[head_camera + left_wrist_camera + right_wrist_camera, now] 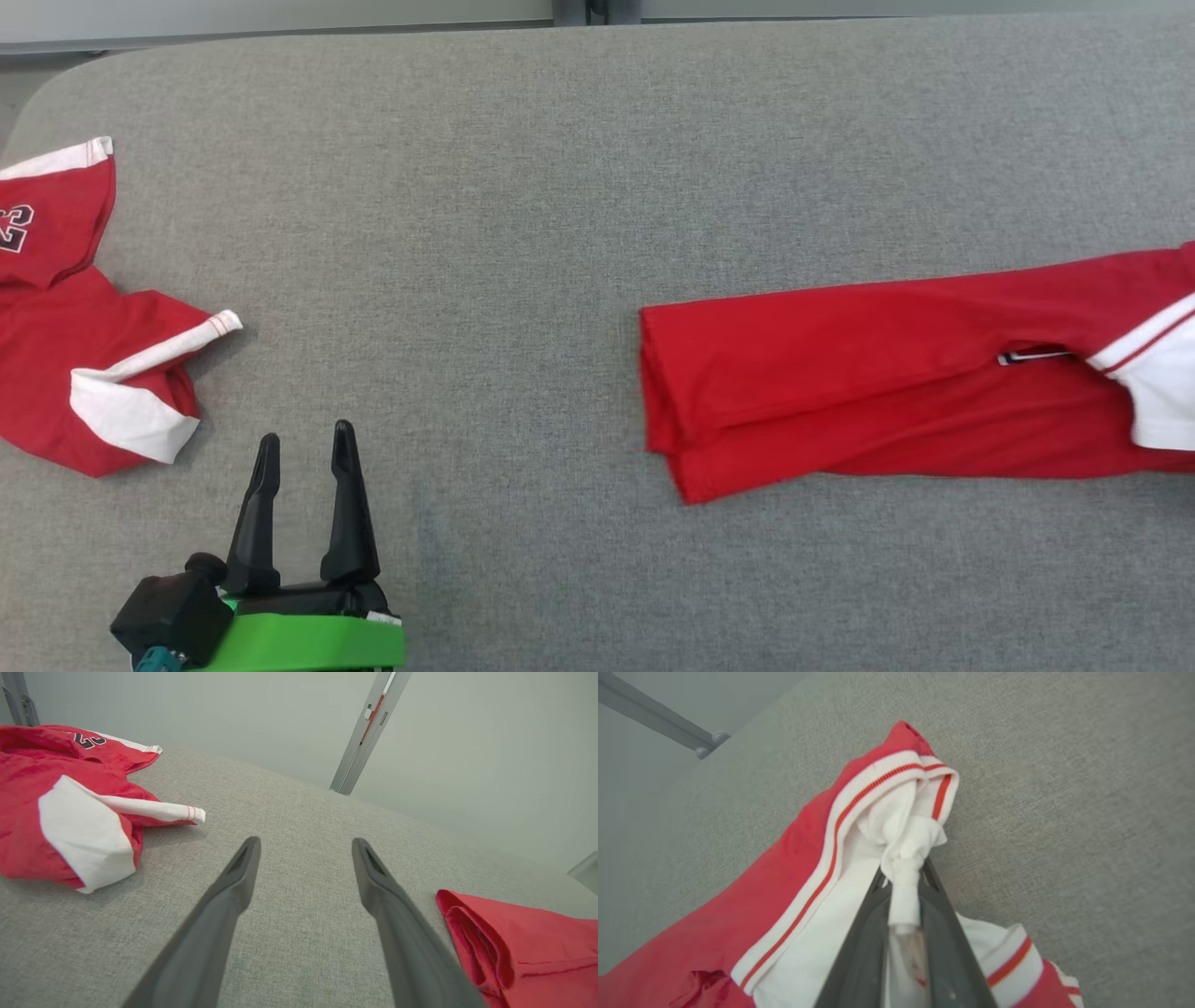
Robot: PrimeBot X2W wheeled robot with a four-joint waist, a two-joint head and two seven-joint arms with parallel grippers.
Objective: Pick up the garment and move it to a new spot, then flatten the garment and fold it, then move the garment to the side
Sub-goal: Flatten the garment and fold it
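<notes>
Right claw [903,872] is pinched almost shut on bunched white trim of the red, white-trimmed jersey garment [887,373], a long folded band lying at the right of the grey fabric surface [560,187]. Left claw [303,448] hangs wide open and empty. Folding seems to be in hand: next, the gripped end wants lifting over without spilling the layers.

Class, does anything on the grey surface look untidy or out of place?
Yes. The numbered red jersey at the left lies crumpled, white trim sticking out, whereas the long red garment on the right lies folded in a neat strip.

Left end effector [306,432] — black tapered fingers [350,504], green base [308,644].
</notes>
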